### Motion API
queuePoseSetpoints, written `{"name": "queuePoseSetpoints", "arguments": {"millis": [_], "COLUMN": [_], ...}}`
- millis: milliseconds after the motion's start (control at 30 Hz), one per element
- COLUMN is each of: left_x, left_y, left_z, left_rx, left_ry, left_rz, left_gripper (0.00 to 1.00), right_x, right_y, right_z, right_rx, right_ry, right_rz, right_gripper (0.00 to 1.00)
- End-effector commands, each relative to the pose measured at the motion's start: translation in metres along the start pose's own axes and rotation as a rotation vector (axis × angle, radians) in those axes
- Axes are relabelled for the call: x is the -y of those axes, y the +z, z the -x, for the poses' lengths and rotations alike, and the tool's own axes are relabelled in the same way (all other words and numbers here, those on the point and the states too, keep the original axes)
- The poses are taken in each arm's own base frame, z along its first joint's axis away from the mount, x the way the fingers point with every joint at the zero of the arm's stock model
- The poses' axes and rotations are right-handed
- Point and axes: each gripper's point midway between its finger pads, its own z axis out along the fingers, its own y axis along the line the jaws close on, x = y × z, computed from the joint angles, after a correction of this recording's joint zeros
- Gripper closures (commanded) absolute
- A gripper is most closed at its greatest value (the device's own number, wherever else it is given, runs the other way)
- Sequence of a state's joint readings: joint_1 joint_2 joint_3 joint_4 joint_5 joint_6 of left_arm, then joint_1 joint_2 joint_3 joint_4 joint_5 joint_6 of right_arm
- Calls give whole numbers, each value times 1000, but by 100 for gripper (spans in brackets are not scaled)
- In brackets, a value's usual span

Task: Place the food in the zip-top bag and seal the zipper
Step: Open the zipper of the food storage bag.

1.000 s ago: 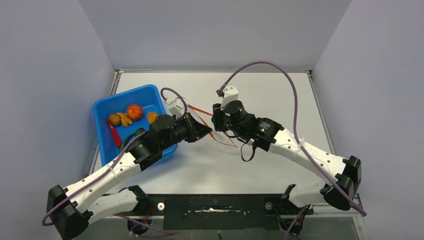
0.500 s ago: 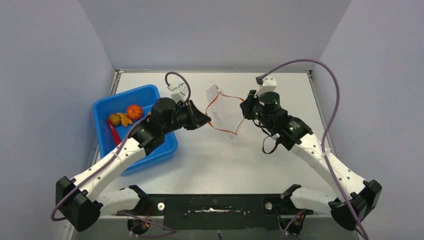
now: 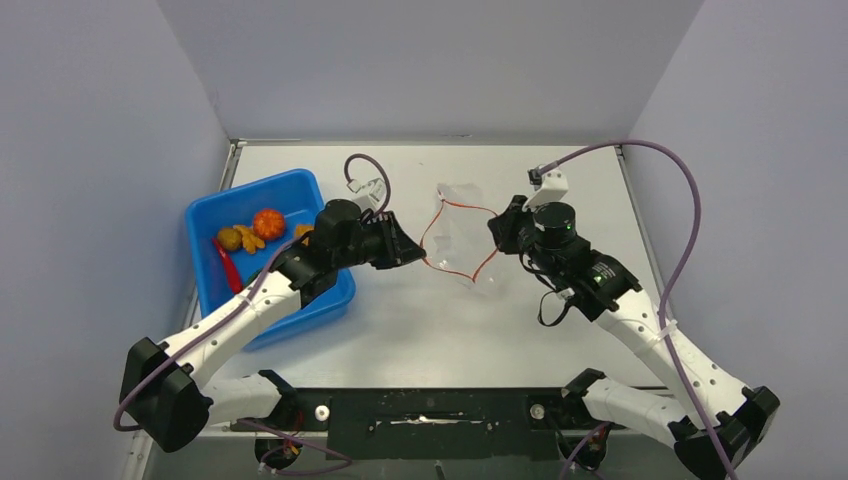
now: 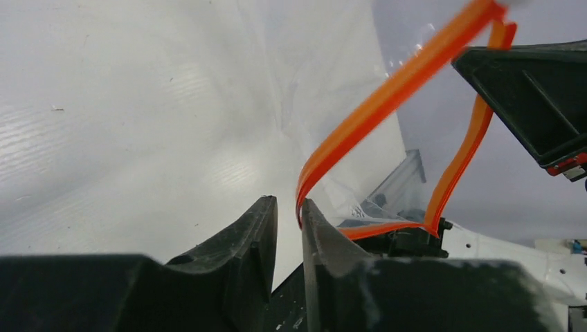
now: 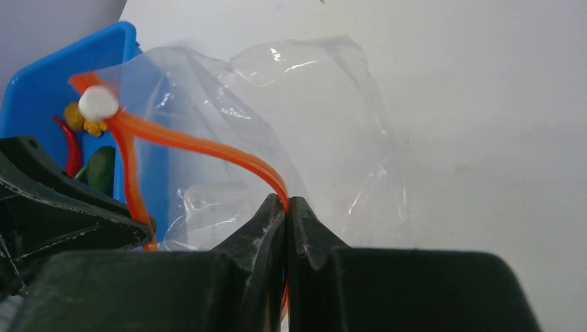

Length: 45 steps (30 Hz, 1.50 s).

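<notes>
The zip-top bag [image 3: 458, 232] hangs clear and crumpled between my two grippers above the table, its mouth spread wide. My right gripper [image 5: 286, 198] is shut on the red-orange zipper [image 5: 208, 145] strip; a white slider [image 5: 98, 102] sits at the strip's end. My left gripper [image 4: 289, 200] has a narrow gap between its jaws, and the zipper [image 4: 387, 93] brushes the inner tip of one finger without being pinched. The food lies in the blue tray: an orange fruit [image 3: 267, 222], yellow-brown lumps [image 3: 240, 238], a red chili [image 3: 228, 265] and a green piece [image 5: 102, 169].
The blue tray [image 3: 250, 187] stands at the left of the table, partly under my left arm. Grey walls close in the table on the left, back and right. Purple cables loop over both arms.
Both arms drew apart, the left sinking a little and the right rising, lifting the bag and spreading its mouth. The right jaws shut on the strip. The left jaws have just parted a little.
</notes>
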State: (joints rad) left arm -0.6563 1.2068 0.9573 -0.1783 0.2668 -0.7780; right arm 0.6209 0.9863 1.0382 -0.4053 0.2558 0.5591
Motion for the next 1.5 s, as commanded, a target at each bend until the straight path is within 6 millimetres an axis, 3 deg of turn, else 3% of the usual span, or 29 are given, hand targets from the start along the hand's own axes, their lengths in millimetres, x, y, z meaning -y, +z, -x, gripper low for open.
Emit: {"name": "queuePoseSetpoints", "arguments": {"millis": [0,133,233,467,733,1000,1167,1333,1467], "left_x": [35,40,40,23,44,-2,20,49,51], "left_y": [-8,-11,-10,4,7,29,35,11,2], "left_z": [23,38,49,65,72,76,66,66,72], "left_rx": [91,172,211,260,287,314,239,263,312], "left_ry": [4,8,76,75,112,102,101,64,68], "left_rz": [-154,-172,-154,-50,-159,33,-94,-235,-237], "left_gripper": [74,51,41,40,37,37,37,36,37], "right_x": [-23,-31,-36,-44,-60,-70,-67,-68,-74], "right_y": [5,7,12,27,40,45,53,57,58], "right_z": [-6,-2,-2,-10,-10,-4,-12,-16,-19], "right_rx": [-21,6,13,13,21,24,5,0,-5], "right_ry": [67,97,85,68,47,48,30,34,32], "right_rz": [109,130,113,51,30,25,-5,-5,26], "right_gripper": [100,100,100,100,100,100,100,100,100]}}
